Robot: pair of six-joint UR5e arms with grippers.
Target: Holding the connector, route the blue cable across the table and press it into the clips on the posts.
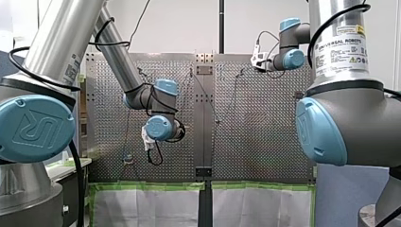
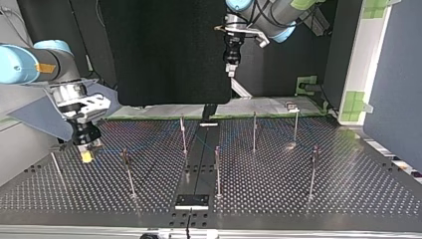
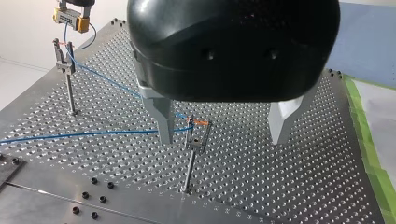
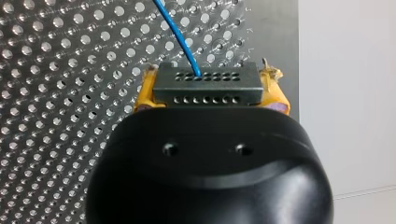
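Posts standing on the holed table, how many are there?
7 in the top view. Three posts in the far row, four in the near row, the leftmost thin and faint. Another could hide behind my right gripper.

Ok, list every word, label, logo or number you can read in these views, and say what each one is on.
"UNIVERSAL ROBOTS": on the white label on my right arm, front view.
"UR" logo: on the blue joint cap of my left arm, front view.
Fine print and warning signs lower on that white label: too small to read.
Sticker on my left arm: too blurred to read.
Top and wrist views: no text.
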